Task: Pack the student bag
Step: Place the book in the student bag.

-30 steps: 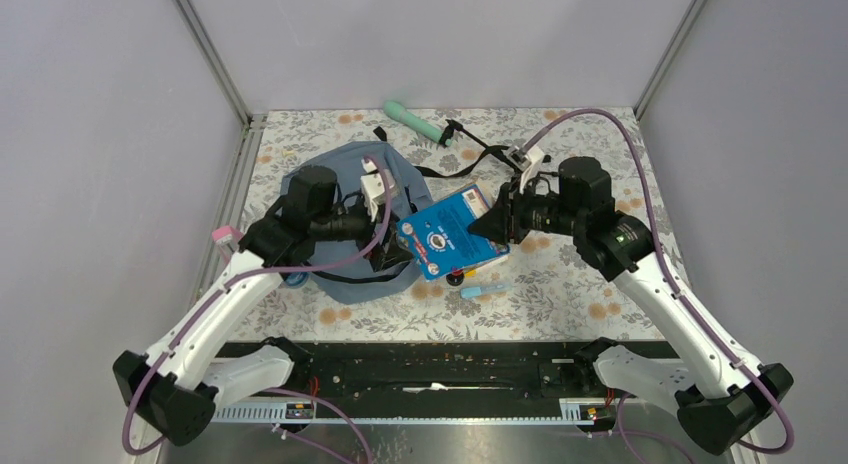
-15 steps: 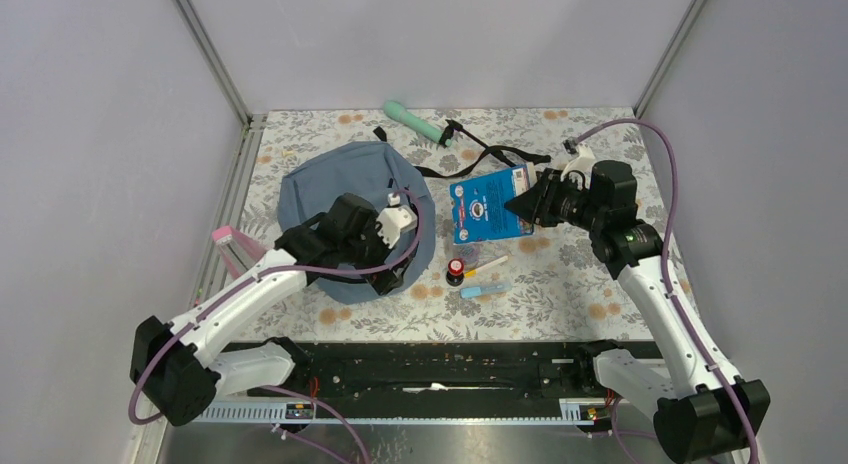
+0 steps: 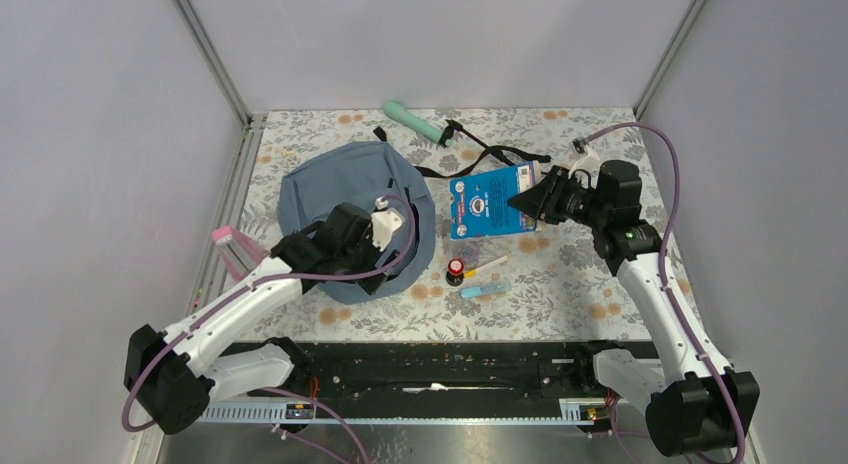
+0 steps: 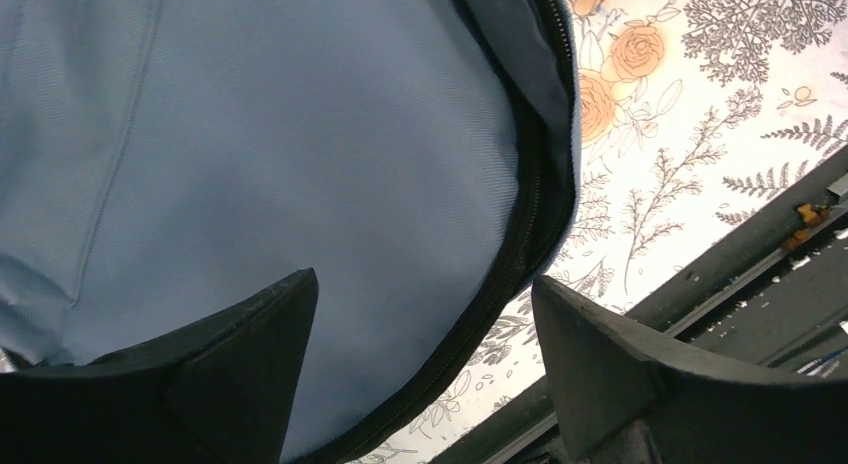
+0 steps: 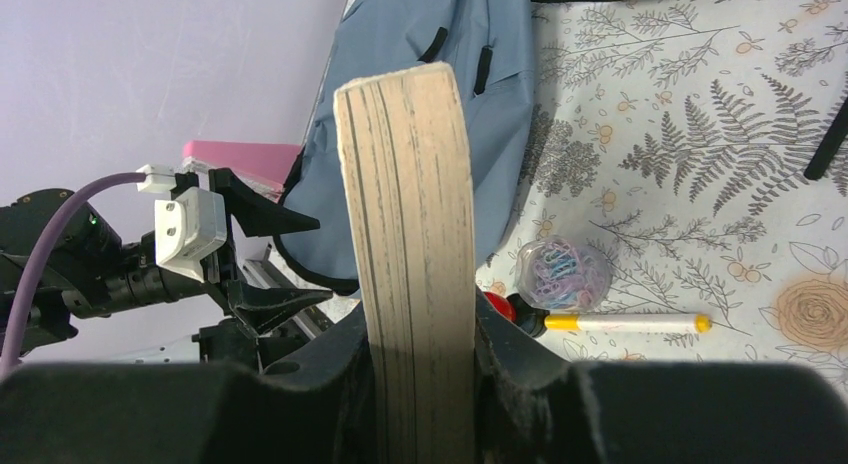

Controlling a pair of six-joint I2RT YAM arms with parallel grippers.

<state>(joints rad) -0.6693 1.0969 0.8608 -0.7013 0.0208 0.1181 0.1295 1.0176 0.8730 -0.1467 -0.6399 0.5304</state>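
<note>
The student bag is a slate-blue backpack lying flat at the table's left-centre. Its dark zipper edge curves between the jaws in the left wrist view. My left gripper is open at the bag's near-right rim, one finger over the fabric and the other over the table, gripping nothing. My right gripper is shut on a blue book, held just right of the bag. The right wrist view shows the book's page edge upright between the fingers.
A red-capped item, a yellow-tipped pen and a light blue item lie near the bag. A tub of paper clips sits by the pen. Black straps and a mint-green cylinder lie at the back. A pink item is at the left edge.
The right gripper has carried the book right and back, off the bag's right edge. The left gripper has dropped toward the bag's near rim, its jaws a little narrower.
</note>
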